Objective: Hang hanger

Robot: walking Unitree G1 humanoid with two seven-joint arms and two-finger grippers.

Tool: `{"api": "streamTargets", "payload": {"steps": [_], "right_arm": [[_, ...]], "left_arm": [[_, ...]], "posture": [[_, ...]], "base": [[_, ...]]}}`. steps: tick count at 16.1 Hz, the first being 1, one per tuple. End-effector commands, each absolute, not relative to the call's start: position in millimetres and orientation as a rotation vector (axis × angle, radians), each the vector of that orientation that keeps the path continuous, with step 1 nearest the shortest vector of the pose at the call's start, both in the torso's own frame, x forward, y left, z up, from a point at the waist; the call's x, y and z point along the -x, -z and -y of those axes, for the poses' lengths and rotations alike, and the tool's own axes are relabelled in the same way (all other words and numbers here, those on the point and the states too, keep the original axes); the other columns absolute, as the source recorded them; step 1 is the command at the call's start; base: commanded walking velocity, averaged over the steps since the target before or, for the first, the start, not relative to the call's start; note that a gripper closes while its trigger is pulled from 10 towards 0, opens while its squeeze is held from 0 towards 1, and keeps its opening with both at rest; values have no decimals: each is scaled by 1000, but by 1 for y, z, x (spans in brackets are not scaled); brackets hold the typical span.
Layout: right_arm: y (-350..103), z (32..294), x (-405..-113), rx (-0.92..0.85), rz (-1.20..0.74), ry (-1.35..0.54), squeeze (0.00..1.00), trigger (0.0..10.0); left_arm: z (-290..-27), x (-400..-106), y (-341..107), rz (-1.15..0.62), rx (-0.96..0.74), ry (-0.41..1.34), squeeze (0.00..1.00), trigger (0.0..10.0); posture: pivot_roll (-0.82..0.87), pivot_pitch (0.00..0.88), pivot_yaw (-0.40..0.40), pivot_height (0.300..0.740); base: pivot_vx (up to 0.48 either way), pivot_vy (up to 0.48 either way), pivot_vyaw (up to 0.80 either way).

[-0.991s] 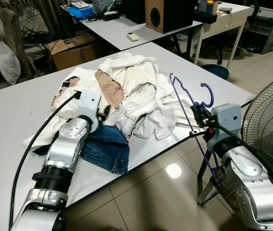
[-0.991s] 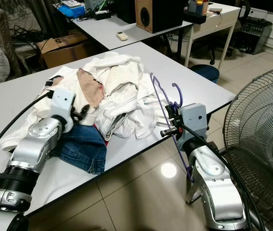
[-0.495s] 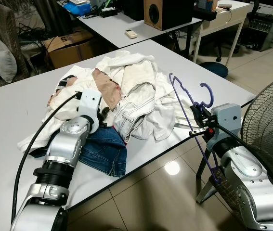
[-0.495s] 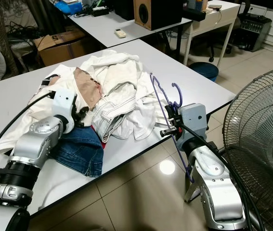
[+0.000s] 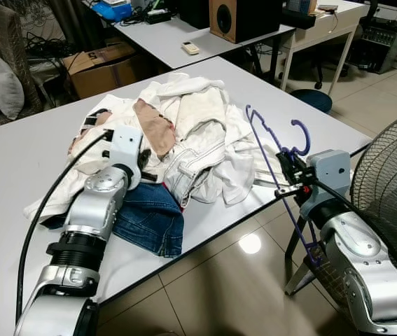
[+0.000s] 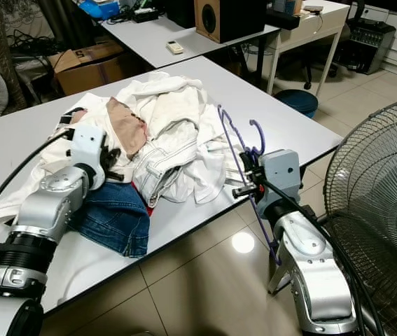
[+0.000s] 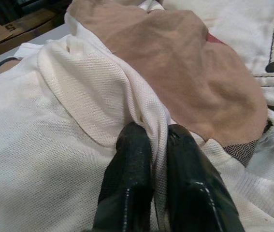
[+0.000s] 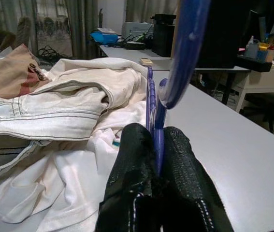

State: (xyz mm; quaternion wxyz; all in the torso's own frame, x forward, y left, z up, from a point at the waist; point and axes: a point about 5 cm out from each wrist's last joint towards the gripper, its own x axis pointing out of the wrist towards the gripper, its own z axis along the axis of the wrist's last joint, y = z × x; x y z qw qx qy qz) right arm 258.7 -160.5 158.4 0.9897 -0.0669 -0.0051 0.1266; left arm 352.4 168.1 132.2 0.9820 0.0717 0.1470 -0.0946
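A purple plastic hanger [image 5: 262,140] stands upright off the table's right edge. My right gripper [image 5: 286,163] is shut on its neck just under the hook, and the right wrist view shows the hanger [image 8: 185,38] rising between the black fingers [image 8: 132,159]. A pile of clothes [image 5: 198,133] lies mid-table: white garments, a tan cloth [image 7: 185,72] and blue jeans [image 5: 149,217]. My left gripper [image 5: 143,158] rests at the pile's left side. It is shut on a fold of a white mesh shirt [image 7: 54,121], seen pinched between its fingertips [image 7: 133,140].
The white table [image 5: 16,168] ends just left of my right arm. A large floor fan [image 5: 394,175] stands close on the right. Behind are a second table [image 5: 177,45] with a remote [image 5: 192,47] and speaker [image 5: 237,17], a cardboard box [image 5: 103,66] and a blue stool [image 5: 310,101].
My left arm has edged a little to the left along the pile, still pinching the white fabric. The right arm and hanger have stayed put. The view shifted slightly.
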Motion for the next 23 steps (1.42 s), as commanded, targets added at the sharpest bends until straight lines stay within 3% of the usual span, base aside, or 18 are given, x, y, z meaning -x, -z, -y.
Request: {"api": "streamTargets", "payload": {"steps": [1,5,9,13,17,20,23], "right_arm": [[-165,156,-262,143,47,-262,0,10000],[-165,156,-263,142,50,-261,0,10000],[-164,155,-263,137,55,-256,0,10000],[-163,154,-263,126,57,-254,0,10000],[-163,152,-263,122,61,-255,0,10000],[-163,153,-263,116,62,-251,0,10000],[-163,153,-263,116,62,-251,0,10000]], "left_arm": [[-171,-355,-140,-266,-129,192,0,0],[-173,-356,-146,-221,-78,193,0,0],[-171,-354,-205,8,232,461,0,0],[-197,-352,-236,91,505,418,0,0],[-194,-338,-244,31,469,497,0,0],[-194,-334,-263,86,615,513,0,0],[-194,-334,-263,86,615,513,0,0]], "posture": [[-168,0,112,740],[-166,0,114,740],[-159,0,119,740],[-159,0,119,740],[-144,0,125,740],[-142,0,122,740],[-142,0,122,740]], "base": [[0,0,0],[0,0,0],[0,0,0],[0,0,0],[0,0,0],[0,0,0],[0,0,0]]}}
